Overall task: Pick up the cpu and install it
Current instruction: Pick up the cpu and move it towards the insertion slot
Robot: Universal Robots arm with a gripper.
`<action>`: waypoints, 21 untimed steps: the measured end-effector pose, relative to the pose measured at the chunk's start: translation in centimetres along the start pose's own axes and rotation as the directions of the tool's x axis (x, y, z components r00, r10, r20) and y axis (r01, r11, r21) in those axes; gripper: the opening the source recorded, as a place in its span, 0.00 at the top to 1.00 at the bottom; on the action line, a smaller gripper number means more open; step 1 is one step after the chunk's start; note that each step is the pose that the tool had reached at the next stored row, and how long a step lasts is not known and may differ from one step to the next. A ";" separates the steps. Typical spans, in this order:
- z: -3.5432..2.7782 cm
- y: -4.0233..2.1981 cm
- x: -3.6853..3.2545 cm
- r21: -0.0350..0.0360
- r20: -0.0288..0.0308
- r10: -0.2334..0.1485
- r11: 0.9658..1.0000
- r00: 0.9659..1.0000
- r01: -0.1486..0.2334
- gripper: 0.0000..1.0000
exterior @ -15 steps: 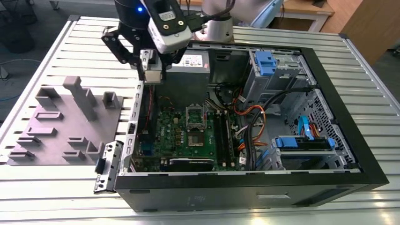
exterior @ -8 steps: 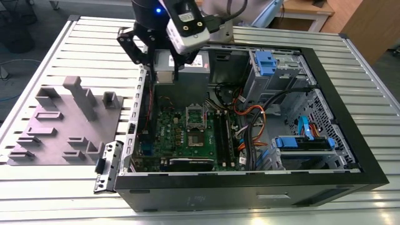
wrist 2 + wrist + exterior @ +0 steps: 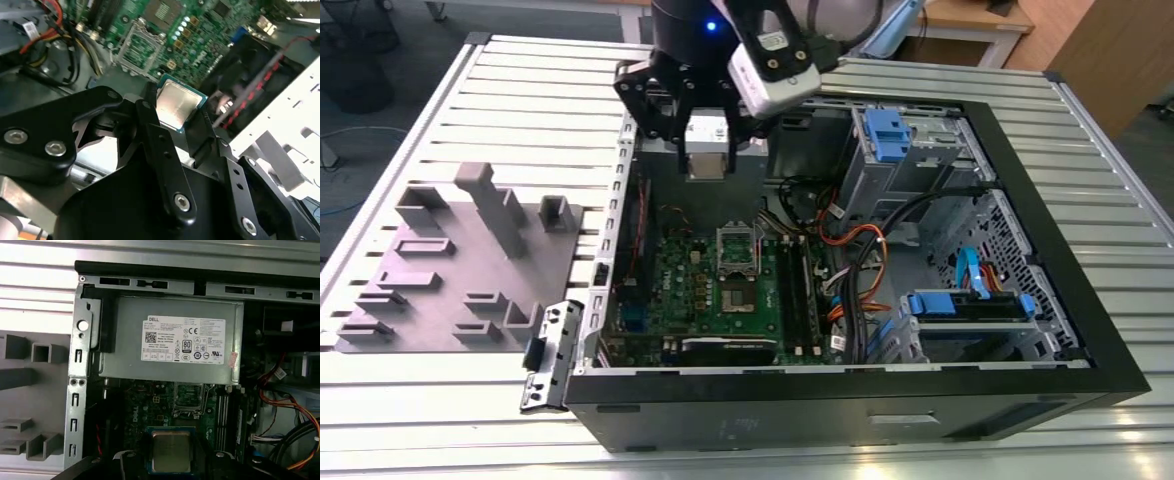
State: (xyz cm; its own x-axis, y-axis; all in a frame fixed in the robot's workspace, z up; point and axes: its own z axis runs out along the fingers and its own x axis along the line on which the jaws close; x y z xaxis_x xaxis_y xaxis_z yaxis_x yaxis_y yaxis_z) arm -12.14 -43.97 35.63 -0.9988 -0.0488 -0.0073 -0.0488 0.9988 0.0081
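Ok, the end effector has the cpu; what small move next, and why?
Probably a small level shift of the end effector to bring the cpu over the open socket, with no descent yet. Both wrist views show the held cpu apart from the socket, not lined up with it.

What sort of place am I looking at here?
Most likely a robotics lab or an assembly test bench. An open computer case sits on a slatted metal table, a grey fixture block lies beside it, and the gripper holds the cpu over the case.
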 end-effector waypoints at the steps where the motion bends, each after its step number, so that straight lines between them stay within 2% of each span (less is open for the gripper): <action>1: 0.00 -0.02 -0.35 0.000 0.000 0.000 1.000 1.000 0.000 0.53; 7: 0.03 -0.12 -2.48 0.000 0.000 0.000 1.000 1.000 0.000 0.53; 10: 0.03 -0.16 -3.28 0.000 0.000 0.000 1.000 1.000 0.000 0.53; 16: 0.05 -0.17 -3.39 0.000 0.000 0.000 1.000 1.000 0.000 0.53; 21: 0.55 -0.49 -3.37 0.000 0.000 0.000 1.000 1.000 0.000 0.53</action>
State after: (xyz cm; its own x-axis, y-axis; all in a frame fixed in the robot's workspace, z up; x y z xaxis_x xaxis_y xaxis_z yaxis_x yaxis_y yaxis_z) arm -8.74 -44.28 35.11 -0.9988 -0.0489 -0.0072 -0.0490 0.9988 0.0082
